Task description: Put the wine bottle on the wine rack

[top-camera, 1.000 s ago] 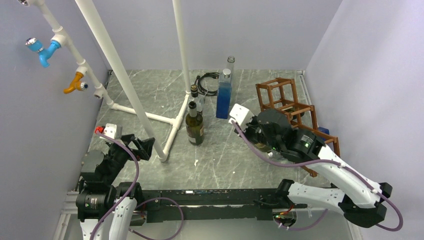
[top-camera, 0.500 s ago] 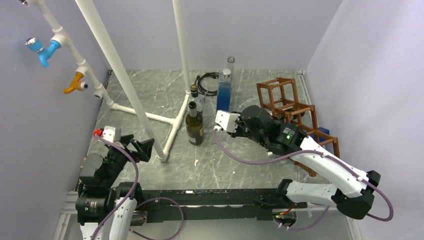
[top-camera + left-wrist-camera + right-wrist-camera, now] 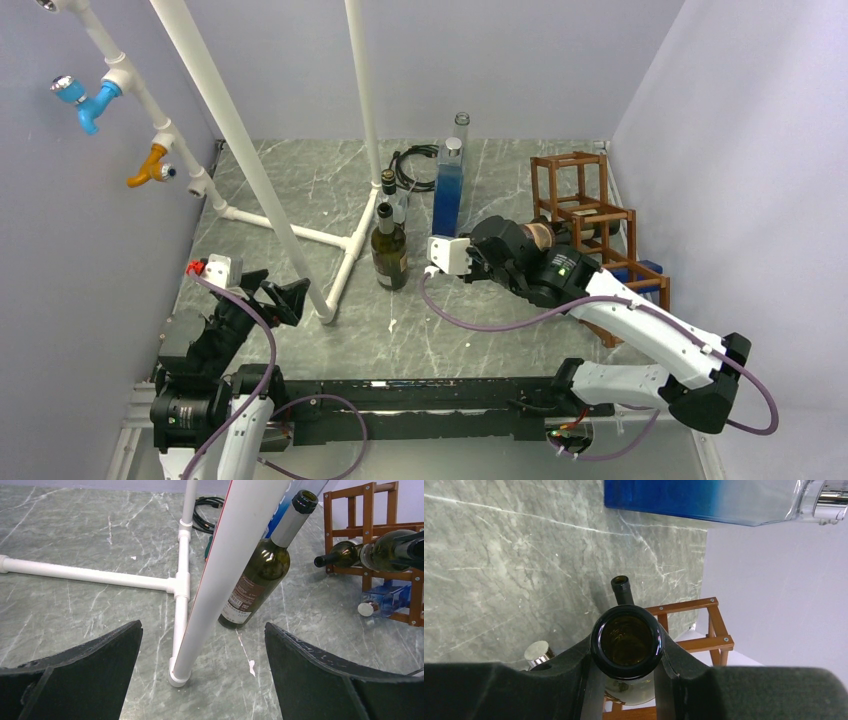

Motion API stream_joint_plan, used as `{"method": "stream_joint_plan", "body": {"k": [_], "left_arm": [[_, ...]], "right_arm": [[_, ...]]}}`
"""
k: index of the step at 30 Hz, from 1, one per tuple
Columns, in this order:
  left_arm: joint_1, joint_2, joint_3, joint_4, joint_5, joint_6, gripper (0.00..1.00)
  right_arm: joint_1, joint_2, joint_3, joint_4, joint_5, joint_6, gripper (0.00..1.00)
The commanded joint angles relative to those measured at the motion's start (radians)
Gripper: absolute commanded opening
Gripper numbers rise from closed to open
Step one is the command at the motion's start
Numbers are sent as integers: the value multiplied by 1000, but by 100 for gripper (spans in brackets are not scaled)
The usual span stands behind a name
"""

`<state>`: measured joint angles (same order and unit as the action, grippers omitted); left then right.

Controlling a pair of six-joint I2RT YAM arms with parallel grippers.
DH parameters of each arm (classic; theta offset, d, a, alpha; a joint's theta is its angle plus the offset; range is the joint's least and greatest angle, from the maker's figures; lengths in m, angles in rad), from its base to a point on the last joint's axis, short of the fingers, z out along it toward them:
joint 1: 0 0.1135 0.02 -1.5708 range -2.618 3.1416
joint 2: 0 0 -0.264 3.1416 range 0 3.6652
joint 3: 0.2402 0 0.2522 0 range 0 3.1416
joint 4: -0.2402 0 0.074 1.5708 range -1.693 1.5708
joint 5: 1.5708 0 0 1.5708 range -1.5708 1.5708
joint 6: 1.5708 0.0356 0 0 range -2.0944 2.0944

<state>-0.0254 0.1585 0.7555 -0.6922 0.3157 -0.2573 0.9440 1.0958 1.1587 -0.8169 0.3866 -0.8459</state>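
Wine bottle [image 3: 626,642] clamped at neck in right gripper [image 3: 626,655], near wine rack [image 3: 704,602]; left gripper [image 3: 202,627] wide open, empty

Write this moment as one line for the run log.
left gripper: open, empty | right gripper: shut on wine bottle neck | wine bottle: tilted, base toward wine rack

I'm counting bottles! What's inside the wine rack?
A dark bottle lies in the wine rack, neck poking out, and a blue bottle lies in a lower cell. The wine bottle in the right gripper hides whatever is behind it.
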Motion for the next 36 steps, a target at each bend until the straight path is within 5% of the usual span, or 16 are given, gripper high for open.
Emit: {"method": "stream_joint_plan", "body": {"k": [1,10,36], "left_arm": [[-5,-17,-5,46,-3,-9,98],[-7,-20,-7,51,-1,-8,98],[-30,-54,-7,45,-13,-10,100]], "right_arm": [[-2,1,100,-51,103,-32,0],[22,28,158,-170,177,46,0],[22,209,-16,-168,460,104,0]]}}
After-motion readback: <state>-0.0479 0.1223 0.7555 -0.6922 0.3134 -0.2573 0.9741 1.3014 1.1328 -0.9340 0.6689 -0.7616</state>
